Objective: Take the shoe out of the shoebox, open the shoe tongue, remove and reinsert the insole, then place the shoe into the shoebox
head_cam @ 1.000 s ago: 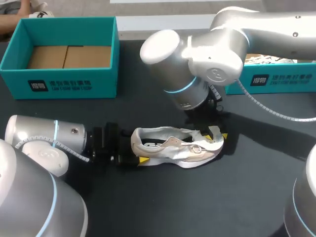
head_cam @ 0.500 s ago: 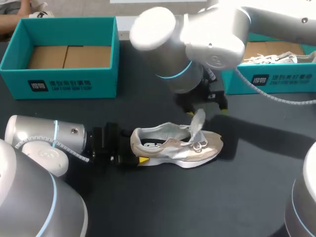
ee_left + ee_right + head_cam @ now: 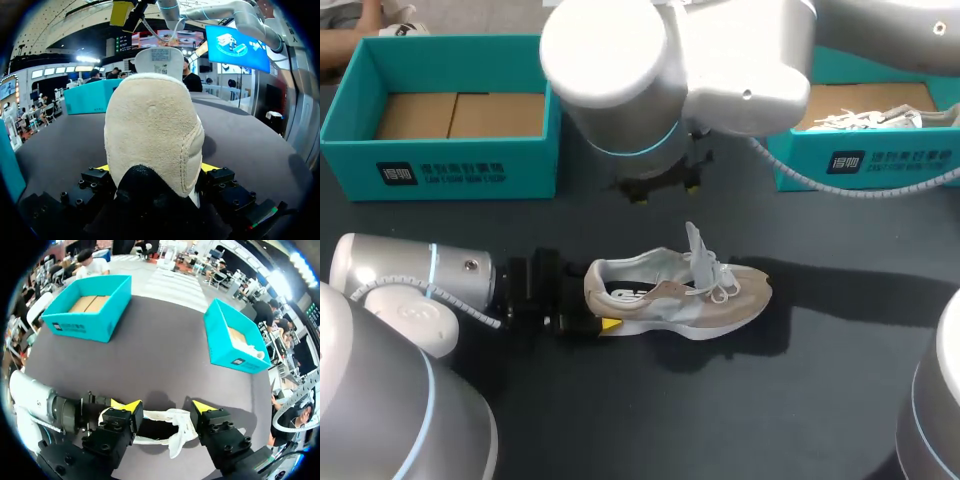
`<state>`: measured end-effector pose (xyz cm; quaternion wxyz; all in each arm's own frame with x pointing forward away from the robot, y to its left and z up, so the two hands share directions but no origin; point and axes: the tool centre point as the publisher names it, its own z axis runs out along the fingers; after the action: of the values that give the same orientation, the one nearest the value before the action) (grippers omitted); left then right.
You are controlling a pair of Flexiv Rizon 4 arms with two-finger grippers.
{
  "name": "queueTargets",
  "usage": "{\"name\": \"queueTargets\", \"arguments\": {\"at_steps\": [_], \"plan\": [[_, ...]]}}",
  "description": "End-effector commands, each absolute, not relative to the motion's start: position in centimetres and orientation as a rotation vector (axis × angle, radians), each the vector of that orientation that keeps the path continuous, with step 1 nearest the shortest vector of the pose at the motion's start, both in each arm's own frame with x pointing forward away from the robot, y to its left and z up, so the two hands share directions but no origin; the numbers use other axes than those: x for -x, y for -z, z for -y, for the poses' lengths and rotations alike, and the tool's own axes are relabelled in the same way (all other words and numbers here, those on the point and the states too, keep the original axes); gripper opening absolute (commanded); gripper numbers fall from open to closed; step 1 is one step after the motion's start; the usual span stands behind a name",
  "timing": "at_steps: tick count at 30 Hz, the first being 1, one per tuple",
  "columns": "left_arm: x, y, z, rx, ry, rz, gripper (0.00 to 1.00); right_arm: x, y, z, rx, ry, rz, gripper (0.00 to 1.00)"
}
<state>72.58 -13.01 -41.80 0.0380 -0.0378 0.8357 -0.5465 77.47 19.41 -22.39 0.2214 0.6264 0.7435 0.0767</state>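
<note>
Right claw (image 3: pixel 665 191) has released the tongue (image 3: pixel 697 247) and risen — fingers wide, empty. Tongue now stands up. Sneaker (image 3: pixel 675 295) sits on the counter (image 3: pixel 800 400), heel clamped in left claw (image 3: pixel 596 302). Tongue step looks done — insole next.

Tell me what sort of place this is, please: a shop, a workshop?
Most likely a robot test bench, not a shop: on a dark table the left gripper holds a shoe by its heel, the right gripper hangs open above it, and two teal shoeboxes stand at the back.
</note>
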Motion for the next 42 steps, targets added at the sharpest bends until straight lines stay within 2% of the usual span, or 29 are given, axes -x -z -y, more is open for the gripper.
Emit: {"name": "queueTargets", "arguments": {"at_steps": [1, 6, 9, 30, 42], "plan": [[-72.4, 42.1, 13.1, 0.117, 1.675, -2.562, 0.00, -76.1, 22.9, -22.5, -0.810, -0.180, -2.872, 0.00], [-72.4, 42.1, 13.1, 0.117, 1.675, -2.562, 0.00, -73.6, 24.8, -22.3, -0.564, 0.169, -3.105, 0.00], [-72.4, 42.1, 13.1, 0.117, 1.675, -2.562, 0.00, -72.6, 25.5, -21.3, -0.616, 0.348, -3.141, 0.00], [-72.4, 42.1, 13.1, 0.117, 1.675, -2.562, 0.00, -72.6, 25.5, -21.3, -0.616, 0.348, -3.141, 0.00], [-72.4, 42.1, 13.1, 0.117, 1.675, -2.562, 0.00, -73.2, 31.9, -20.3, -0.492, 0.187, -3.151, 0.00]]}}
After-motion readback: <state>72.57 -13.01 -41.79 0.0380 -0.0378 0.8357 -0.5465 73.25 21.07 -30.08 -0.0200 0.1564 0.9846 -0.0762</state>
